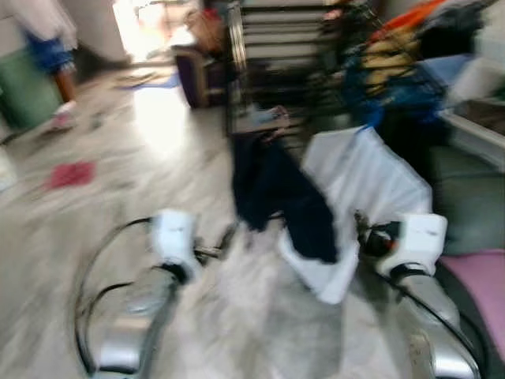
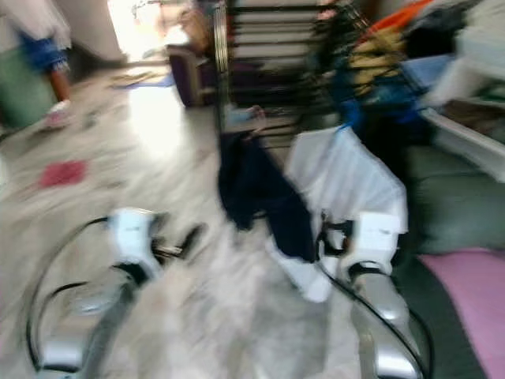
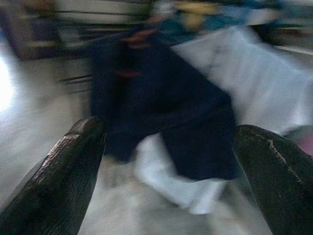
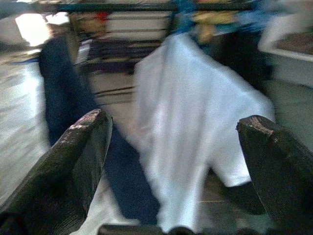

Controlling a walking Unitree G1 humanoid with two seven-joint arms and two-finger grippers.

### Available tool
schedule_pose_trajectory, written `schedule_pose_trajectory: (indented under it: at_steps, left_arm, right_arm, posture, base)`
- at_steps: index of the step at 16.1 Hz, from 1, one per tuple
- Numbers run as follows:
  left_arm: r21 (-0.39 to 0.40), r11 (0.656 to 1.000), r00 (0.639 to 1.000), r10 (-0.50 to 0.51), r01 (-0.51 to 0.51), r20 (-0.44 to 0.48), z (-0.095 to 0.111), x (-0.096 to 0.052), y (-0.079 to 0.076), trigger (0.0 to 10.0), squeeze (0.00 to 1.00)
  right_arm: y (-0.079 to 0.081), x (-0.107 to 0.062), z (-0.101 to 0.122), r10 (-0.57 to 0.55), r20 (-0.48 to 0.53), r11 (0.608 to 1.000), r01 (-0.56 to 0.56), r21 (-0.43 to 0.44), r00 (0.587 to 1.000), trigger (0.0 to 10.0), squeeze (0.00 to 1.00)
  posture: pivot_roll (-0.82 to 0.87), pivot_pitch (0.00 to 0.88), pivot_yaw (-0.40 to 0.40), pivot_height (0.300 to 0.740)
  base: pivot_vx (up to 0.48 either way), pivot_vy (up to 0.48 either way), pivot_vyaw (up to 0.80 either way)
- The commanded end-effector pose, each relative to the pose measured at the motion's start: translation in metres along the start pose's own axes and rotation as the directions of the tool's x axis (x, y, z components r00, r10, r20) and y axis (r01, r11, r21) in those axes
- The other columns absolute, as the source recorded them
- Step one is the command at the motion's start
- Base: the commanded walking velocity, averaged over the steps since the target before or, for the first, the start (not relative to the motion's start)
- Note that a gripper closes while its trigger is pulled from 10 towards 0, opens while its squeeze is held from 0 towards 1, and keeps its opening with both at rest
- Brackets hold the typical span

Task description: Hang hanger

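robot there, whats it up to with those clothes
The picture is blurred, as if the robot is moving. A dark garment and a white garment hang ahead by a dark rack. The left gripper and right gripper are both open and empty, pointing at the clothes. Parts of hangers can be made out at the tops of the garments.

You have two garments mid-frame: one dark navy garment (image 1: 276,193) and one white shirt (image 1: 359,185); one red cloth (image 1: 71,174) at left.
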State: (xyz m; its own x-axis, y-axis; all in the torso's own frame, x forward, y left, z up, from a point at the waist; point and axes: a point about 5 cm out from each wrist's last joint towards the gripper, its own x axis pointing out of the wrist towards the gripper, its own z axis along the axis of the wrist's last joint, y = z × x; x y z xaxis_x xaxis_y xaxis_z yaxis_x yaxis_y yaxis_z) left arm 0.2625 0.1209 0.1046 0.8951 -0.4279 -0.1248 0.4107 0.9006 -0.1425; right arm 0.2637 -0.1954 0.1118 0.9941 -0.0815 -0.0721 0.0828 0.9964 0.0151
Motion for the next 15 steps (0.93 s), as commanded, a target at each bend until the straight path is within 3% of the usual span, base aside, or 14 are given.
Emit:
schedule_pose_trajectory:
  at_steps: [1, 5, 15]
  left_arm:
    - [0.014, 0.999, 0.999, 0.038, -0.037, -0.018, -0.003, -0.006, 0.011, 10.0, 0.0]
    - [0.02, 1.0, 0.999, 0.021, -0.02, -0.024, -0.002, -0.001, 0.006, 10.0, 0.0]
    - [0.033, 0.999, 1.0, 0.008, -0.008, -0.023, 0.001, 0.009, 0.001, 10.0, 0.0]
  right_arm:
    - [0.011, 0.002, 0.005, 0.036, 0.02, 0.999, -0.036, 0.012, 0.999, 10.0, 0.0]
    - [0.01, 0.005, 0.009, 0.042, 0.037, 0.999, -0.042, 0.001, 0.998, 10.0, 0.0]
    - [0.02, 0.008, 0.016, 0.115, 0.058, 0.993, -0.113, -0.034, 0.992, 10.0, 0.0]
  posture:
    - [-0.03, 0.0, 0.005, 0.74]
    - [-0.03, 0.0, 0.002, 0.74]
    - [-0.05, 0.0, 0.0, 0.74]
  base:
    - [0.262, 0.0, -0.8]
    - [0.257, 0.0, -0.8]
    - [0.417, 0.0, 0.0]
